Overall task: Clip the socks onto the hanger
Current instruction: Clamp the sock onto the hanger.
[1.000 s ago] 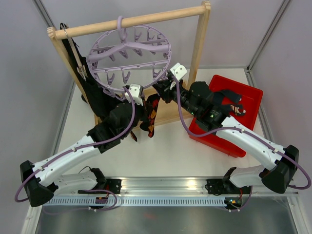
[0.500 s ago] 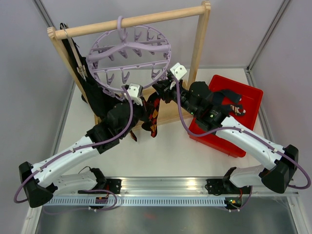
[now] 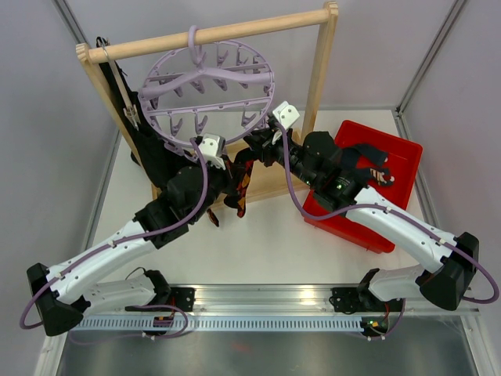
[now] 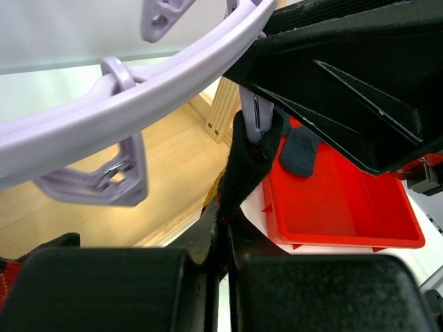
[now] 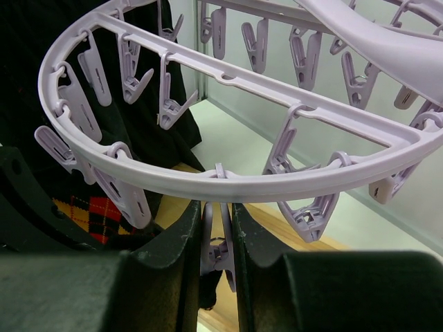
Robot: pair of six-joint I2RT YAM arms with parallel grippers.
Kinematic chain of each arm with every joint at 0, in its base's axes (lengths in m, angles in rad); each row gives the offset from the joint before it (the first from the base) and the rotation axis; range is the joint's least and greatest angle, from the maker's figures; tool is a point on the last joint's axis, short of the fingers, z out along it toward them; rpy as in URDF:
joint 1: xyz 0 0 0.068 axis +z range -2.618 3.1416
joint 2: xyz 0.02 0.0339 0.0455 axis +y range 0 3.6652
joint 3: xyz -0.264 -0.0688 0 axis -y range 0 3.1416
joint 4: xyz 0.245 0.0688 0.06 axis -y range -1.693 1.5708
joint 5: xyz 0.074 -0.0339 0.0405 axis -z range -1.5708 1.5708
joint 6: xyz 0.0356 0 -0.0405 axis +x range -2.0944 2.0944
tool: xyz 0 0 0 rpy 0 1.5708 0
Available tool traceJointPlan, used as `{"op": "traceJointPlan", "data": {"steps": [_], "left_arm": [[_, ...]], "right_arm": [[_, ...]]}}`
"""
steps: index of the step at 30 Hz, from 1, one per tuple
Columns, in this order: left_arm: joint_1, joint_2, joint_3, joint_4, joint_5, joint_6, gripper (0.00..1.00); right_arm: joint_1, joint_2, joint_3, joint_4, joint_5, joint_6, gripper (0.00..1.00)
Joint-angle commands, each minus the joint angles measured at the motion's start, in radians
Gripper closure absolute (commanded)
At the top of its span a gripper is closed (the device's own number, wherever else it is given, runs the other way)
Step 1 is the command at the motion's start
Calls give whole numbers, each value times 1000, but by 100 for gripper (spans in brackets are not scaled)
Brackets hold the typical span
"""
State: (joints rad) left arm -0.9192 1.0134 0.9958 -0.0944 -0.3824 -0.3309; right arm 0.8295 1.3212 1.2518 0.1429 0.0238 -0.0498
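The hanger [image 3: 207, 88] hangs by its hook from the wooden rail [image 3: 211, 35] at the far side of the bench [image 3: 262, 244]. Both arms reach up to the near edge of its ring.

The left hand [image 4: 223, 252] is clenched on a sock [image 3: 242, 183], with black fabric pinched tight between its two fingers. From that grip the sock's black end rises to a clip [image 4: 255, 119] on the ring. The argyle part droops below the hand, near the foot of the wooden frame. The fabric lies against the clip's lower end; I cannot tell whether the clip has bitten onto it.

The right hand [image 5: 217, 238] comes in from the right, just beside the left one. It is grasping that same clip, one finger pressed on each side just under the ring. In the right wrist view a patch of red and yellow diamonds shows at the lower left, below the ring.

A red tray [image 3: 405, 157] sits on the right of the bench, near the frame's right post. Black socks [image 3: 366, 159] lie in it. Dark garments [image 3: 149, 153] hang at the left end of the rail, behind the left arm.
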Motion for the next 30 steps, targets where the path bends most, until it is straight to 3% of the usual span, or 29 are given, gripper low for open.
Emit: {"op": "traceJointPlan", "data": {"steps": [1,3,5,6,7,8,11,13,16,17,20,21,24,30], "left_arm": [[5,-19,21,48,0,-30,98],[5,-16,21,50,-1,-30,98],[5,-18,21,48,0,-30,98],[3,-16,21,48,0,-30,98],[3,-16,23,50,-1,-30,98],[5,-18,23,50,-3,-30,98],[5,-16,24,47,-4,-28,98],[3,-16,26,45,0,-26,98],[3,-12,29,41,5,-28,93],[3,-12,29,41,5,-30,91],[5,-13,24,39,8,-31,80],[5,-15,26,35,8,-33,70],[3,-24,26,16,16,-34,54],[5,-93,26,-65,40,-31,43]], "right_arm": [[8,3,20,37,11,13,100],[8,3,23,34,11,16,99],[8,3,27,26,11,21,89],[8,1,32,21,13,24,73],[11,0,34,20,11,31,63],[11,0,38,6,11,36,44],[13,-14,49,-11,-2,47,22],[14,-22,54,-32,-5,83,15],[16,-40,72,-74,-4,105,9],[16,-56,69,-80,-4,122,2],[16,-91,58,-103,4,151,2],[17,-99,55,-109,13,159,2],[16,-125,51,-140,36,183,2],[17,-200,12,-267,186,271,2]]}}
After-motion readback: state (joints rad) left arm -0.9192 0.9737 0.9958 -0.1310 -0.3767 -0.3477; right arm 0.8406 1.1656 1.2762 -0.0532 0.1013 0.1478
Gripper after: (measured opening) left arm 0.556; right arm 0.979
